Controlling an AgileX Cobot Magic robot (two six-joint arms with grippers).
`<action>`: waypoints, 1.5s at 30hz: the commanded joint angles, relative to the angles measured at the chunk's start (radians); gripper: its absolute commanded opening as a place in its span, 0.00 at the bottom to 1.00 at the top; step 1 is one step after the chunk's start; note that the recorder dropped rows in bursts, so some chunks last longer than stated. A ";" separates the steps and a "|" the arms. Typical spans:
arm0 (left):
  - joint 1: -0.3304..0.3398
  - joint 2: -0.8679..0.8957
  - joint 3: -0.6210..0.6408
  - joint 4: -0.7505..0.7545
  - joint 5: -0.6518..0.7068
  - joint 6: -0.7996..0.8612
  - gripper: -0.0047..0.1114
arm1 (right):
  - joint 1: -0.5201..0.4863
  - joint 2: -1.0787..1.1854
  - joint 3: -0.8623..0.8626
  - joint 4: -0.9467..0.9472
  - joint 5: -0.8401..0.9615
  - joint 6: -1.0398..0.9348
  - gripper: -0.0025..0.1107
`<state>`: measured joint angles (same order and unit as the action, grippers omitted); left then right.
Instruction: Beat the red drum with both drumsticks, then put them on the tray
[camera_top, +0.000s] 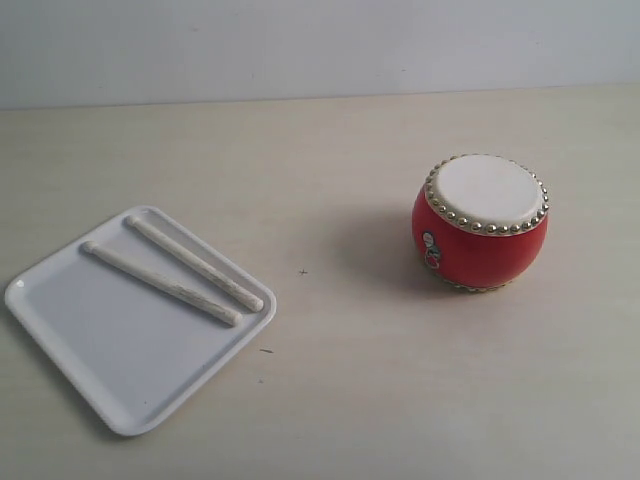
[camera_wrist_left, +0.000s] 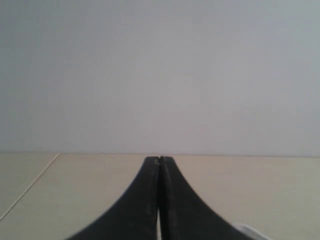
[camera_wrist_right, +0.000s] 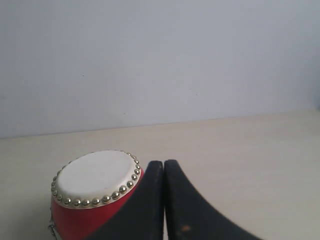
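Note:
The red drum stands upright on the right of the table, its off-white skin ringed with studs; the right wrist view shows the drum too. Two off-white drumsticks lie side by side across the white tray at the left. Neither arm shows in the exterior view. My left gripper is shut with nothing in it, facing bare table and wall. My right gripper is shut and empty, well above the table and back from the drum.
A pale wooden table runs back to a plain light wall. A white sliver shows at the corner of the left wrist view; what it is cannot be told.

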<state>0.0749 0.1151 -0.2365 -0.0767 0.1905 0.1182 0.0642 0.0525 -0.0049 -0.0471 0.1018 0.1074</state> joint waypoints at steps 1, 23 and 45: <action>0.145 -0.025 0.086 -0.022 -0.057 -0.058 0.04 | -0.006 -0.006 0.005 0.003 0.000 0.002 0.02; 0.153 -0.115 0.236 -0.087 -0.052 -0.074 0.04 | -0.006 -0.006 0.005 0.003 0.000 0.002 0.02; 0.007 -0.115 0.236 -0.124 -0.056 -0.071 0.04 | -0.006 -0.006 0.005 0.003 0.006 0.002 0.02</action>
<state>0.0865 0.0069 -0.0036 -0.1878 0.1342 0.0436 0.0642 0.0525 -0.0049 -0.0471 0.1090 0.1111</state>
